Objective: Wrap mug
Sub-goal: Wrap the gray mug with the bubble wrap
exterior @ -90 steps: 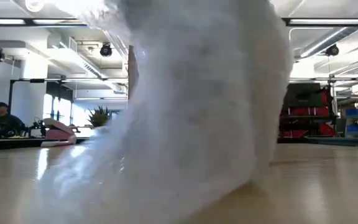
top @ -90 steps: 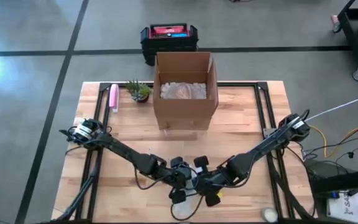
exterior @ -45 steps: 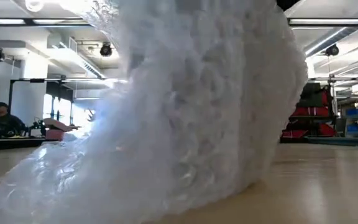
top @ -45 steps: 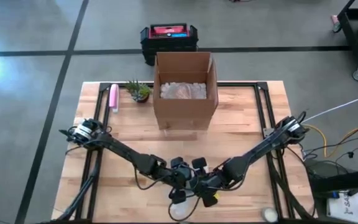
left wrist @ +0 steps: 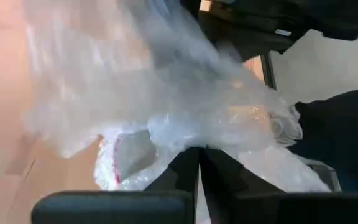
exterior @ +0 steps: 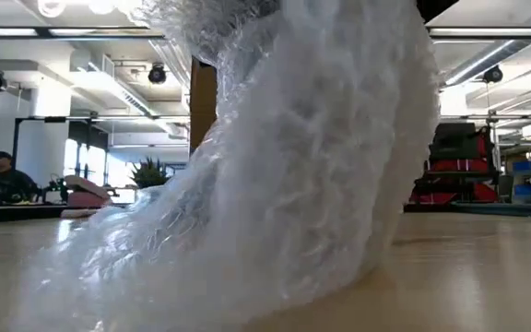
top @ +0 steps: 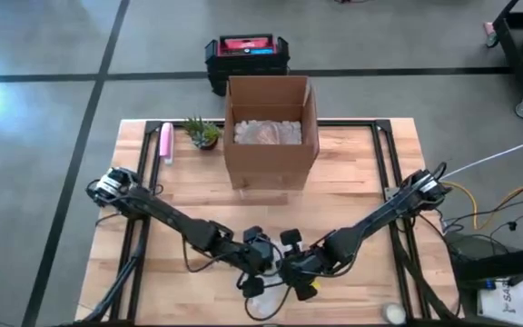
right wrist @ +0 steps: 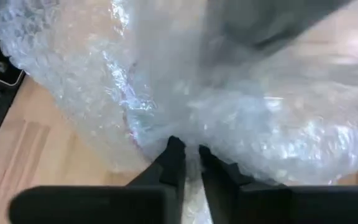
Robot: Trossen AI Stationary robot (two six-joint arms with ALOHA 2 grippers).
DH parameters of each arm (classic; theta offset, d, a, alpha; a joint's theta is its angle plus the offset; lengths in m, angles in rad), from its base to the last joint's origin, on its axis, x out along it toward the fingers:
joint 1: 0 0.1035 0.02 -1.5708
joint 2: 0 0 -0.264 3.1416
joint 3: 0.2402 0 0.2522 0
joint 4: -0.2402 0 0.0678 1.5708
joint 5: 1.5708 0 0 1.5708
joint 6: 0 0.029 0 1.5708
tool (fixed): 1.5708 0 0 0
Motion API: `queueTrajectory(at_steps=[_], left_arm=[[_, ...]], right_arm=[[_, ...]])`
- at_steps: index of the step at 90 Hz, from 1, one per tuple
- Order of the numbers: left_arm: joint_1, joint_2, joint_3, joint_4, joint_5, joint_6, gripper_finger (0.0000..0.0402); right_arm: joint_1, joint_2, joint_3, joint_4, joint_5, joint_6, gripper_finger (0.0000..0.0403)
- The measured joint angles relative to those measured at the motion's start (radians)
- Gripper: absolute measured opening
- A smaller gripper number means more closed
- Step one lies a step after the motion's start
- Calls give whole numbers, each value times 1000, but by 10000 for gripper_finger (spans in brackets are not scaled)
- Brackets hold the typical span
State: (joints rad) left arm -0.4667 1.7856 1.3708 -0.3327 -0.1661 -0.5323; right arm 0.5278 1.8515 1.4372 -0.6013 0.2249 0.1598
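both sets of jaws are nearly closed, each pinching a fold of bubble wrap (right wrist: 185, 93) between dark fingertips. seen from the left wrist, the left gripper (left wrist: 199, 163) has its two fingers pressed almost together with clear wrap bunched just ahead of them. seen from the right wrist, the right gripper (right wrist: 187, 152) has its fingers a narrow slit apart, nipping the wrap's edge. from above, the two grippers meet close together near the middle of the tabletop's front edge, left gripper (top: 254, 272) just beside right gripper (top: 300, 272), with a pale patch of wrap below them at the edge. the mug itself cannot be made out; a hint of red and white shows inside the wrap in the left wrist view, but what it is cannot be told. at table height, the bubble wrap (exterior: 293, 175) rises as a tall crumpled mound spreading out at its base on the wooden table (top: 361, 173). farther back, a cardboard box (top: 271, 132) stands open near the middle of the rear edge, with a small potted plant (top: 203, 133) and a pink object (top: 165, 143) toward the rear left corner.
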Motion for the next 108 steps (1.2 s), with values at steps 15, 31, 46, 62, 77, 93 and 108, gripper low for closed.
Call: queueTrajectory(at_steps=[15, 31, 46, 62, 77, 93, 108], left_arm=[[-35, -43, 1, -85, -5, -17, 0], [-115, -41, 0, -98, -9, -55, 0], [-171, 15, -2, -39, -16, -103, 0], [-170, 84, -3, 142, -37, -71, 0], [-131, 87, 5, 177, -159, -28, 0], [-89, 78, 10, 178, -235, -15, 0], [-58, 97, -6, 168, -238, -34, 0]], right_arm=[[0, 0, 0, -2, 1, -3, 7], [0, 0, 0, -3, 1, -3, 2], [0, 0, -1, -3, 2, -3, 2], [0, 0, -1, -3, 3, -3, 2], [0, 0, -1, -2, 3, -3, 2], [-2, 0, -1, -1, 3, -15, 2], [-4, 0, -2, -5, 3, -10, 2]])
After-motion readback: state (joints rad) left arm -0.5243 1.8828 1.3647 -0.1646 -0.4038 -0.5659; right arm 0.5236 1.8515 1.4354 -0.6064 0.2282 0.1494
